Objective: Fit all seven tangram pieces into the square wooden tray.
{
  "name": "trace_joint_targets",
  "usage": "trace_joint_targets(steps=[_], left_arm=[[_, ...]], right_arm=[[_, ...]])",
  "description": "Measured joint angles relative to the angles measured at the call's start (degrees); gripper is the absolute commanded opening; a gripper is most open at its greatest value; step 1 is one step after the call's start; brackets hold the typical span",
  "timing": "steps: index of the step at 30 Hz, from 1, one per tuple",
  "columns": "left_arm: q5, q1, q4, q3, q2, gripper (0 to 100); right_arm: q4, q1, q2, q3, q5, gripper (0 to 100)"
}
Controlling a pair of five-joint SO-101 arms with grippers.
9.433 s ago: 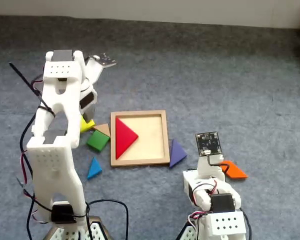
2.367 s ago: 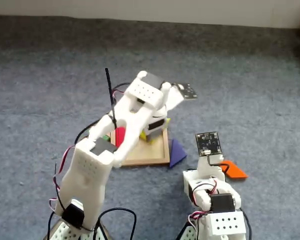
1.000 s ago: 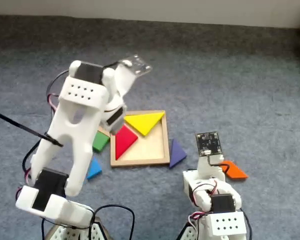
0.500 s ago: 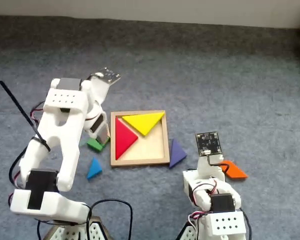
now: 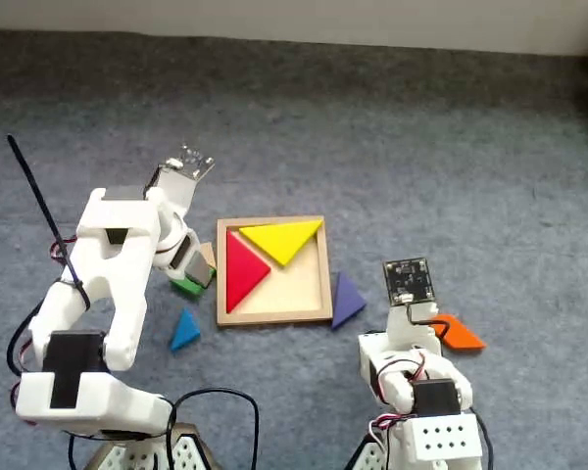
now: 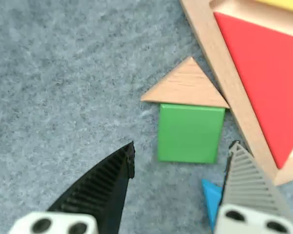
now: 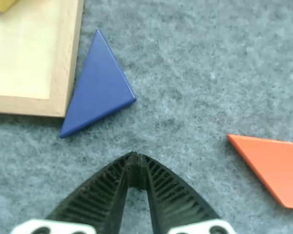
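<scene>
My left gripper (image 6: 181, 148) hangs spread wide over the green square (image 6: 189, 132), just beside the wooden tray (image 5: 274, 317) holding the red triangle (image 5: 241, 270) and yellow triangle (image 5: 279, 238); my right gripper (image 7: 136, 163) is pinched shut.

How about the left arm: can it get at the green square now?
Probably yes: the left gripper hangs open above the green square, nothing between. The wooden triangle touches one edge and the tray rim lies close beside.

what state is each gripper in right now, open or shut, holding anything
Left gripper: open, holding nothing, poised above the green square.
Right gripper: shut, holding nothing, near the blue triangle.
</scene>
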Motion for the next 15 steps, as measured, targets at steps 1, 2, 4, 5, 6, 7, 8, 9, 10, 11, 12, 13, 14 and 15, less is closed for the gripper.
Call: trace_joint_targets(steps=[1, 2, 4, 5, 6, 7, 8, 9, 10, 11, 12, 13, 14, 15], left_arm=[[0.0, 0.0, -1.1, 0.0, 0.7, 30], [0.0, 0.0, -1.8, 0.0, 1.8, 30], [0.0, 0.0, -1.9, -1.1, 4.7, 30], [0.0, 0.0, -1.3, -2.6, 6.3, 30], [0.0, 0.0, -0.1, -4.5, 7.8, 30], [0.0, 0.0, 1.2, -6.2, 9.2, 30], [0.0, 0.0, 2.5, -7.9, 10.7, 30], [0.0, 0.0, 3.3, -9.5, 12.2, 29], [0.0, 0.0, 4.3, -11.0, 13.5, 27], [0.0, 0.0, 5.2, -12.2, 14.6, 24], [0.0, 0.0, 5.9, -13.4, 15.6, 21], [0.0, 0.0, 6.5, -14.2, 16.2, 18], [0.0, 0.0, 6.9, -14.7, 16.5, 15], [0.0, 0.0, 7.1, -15.0, 16.7, 13]], right_arm=[[0.0, 0.0, 0.0, 0.0, 0.0, 0.6], [0.0, 0.0, 0.0, 0.0, 0.0, 0.6], [0.0, 0.0, 0.0, 0.0, 0.0, 0.6], [0.0, 0.0, 0.0, 0.0, 0.0, 0.6], [0.0, 0.0, 0.0, 0.0, 0.0, 0.6], [0.0, 0.0, 0.0, 0.0, 0.0, 0.6], [0.0, 0.0, 0.0, 0.0, 0.0, 0.6], [0.0, 0.0, 0.0, 0.0, 0.0, 0.6], [0.0, 0.0, 0.0, 0.0, 0.0, 0.6], [0.0, 0.0, 0.0, 0.0, 0.0, 0.6], [0.0, 0.0, 0.0, 0.0, 0.0, 0.6], [0.0, 0.0, 0.0, 0.0, 0.0, 0.6], [0.0, 0.0, 0.0, 0.0, 0.0, 0.6], [0.0, 0.0, 0.0, 0.0, 0.0, 0.6]])
